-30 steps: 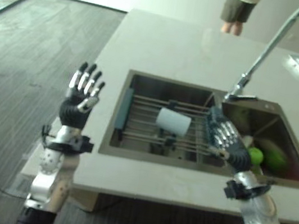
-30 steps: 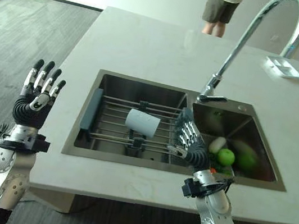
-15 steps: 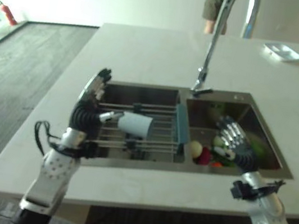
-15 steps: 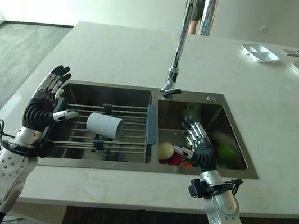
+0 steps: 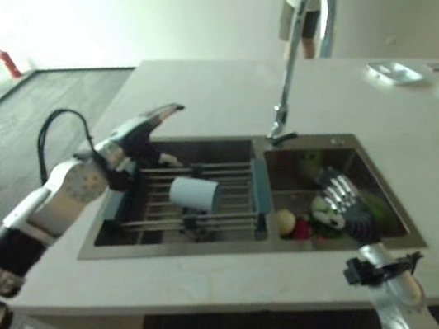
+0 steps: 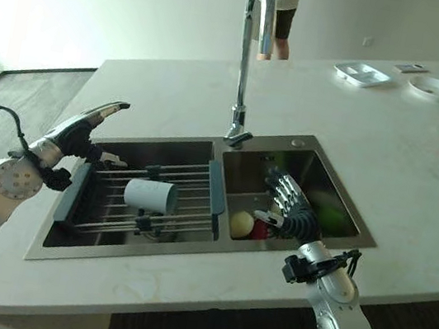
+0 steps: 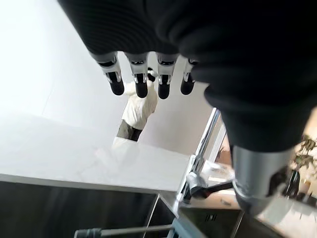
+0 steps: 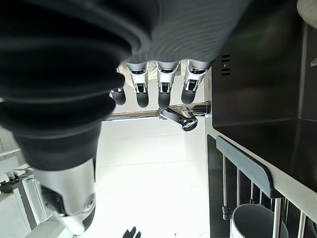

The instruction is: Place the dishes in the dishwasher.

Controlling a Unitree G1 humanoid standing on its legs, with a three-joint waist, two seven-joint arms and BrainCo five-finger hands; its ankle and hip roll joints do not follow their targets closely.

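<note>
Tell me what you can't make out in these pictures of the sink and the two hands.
- Food in the right basin: partly covered by the right hand in both eye views, so the pieces can't be told apart.
- White cup on the rack: its opening faces sideways, so its inside is hidden.
- Small dishes on the far counter: too small to identify.
- Person: cut off by the top edge.

i see white cup [image 6: 150,195] lying on its side on wire rack [image 6: 114,198] across left sink basin.
</note>
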